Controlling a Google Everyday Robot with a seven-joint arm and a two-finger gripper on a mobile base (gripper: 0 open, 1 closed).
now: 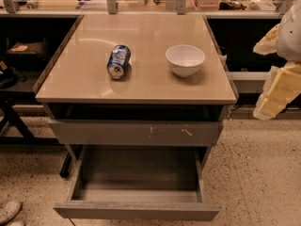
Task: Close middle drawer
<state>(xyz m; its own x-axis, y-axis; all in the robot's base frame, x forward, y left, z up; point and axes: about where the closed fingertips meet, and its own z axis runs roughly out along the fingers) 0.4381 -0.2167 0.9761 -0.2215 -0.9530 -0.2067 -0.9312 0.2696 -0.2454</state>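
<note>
The middle drawer (136,210) is pulled far out at the bottom of the view, below the table. It is wide and shallow, with a plain grey front panel and a bare grey box inside (138,173). Above it sits the taller grey drawer front with pale scratch marks (136,133), only slightly out. My gripper (277,91), pale cream and white, hangs at the right edge of the view. It is beside the table's right side, above and to the right of the open drawer, and touches nothing.
A beige tabletop (141,86) holds a blue soda can lying on its side (118,61) and a white bowl (185,59). Dark shelving and cluttered benches stand behind. A shoe (8,212) shows at the lower left on the speckled floor.
</note>
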